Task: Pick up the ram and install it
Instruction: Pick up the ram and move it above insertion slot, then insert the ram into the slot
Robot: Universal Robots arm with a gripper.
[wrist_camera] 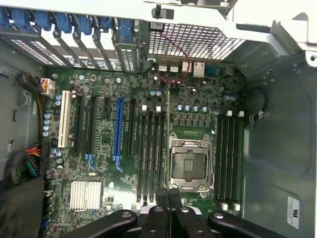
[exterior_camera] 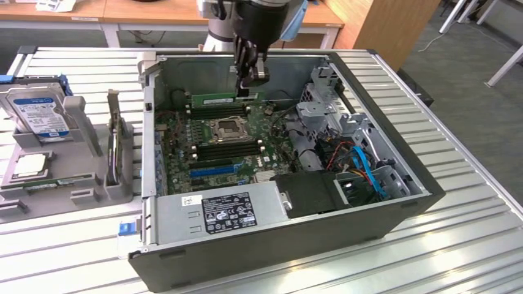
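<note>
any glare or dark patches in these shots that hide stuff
Exterior view: glare on the table slats, the ram evenly lit. Wrist view: the case rim washes out white, the corner cables sit in shadow.

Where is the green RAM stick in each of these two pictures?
Exterior view: the RAM stick hangs in the gripper inside the computer case, just past the CPU socket.
Wrist view: the RAM stick shows edge-on, a thin line in the gripper, beside the CPU socket.
Shared landmark: the CPU socket.
</note>
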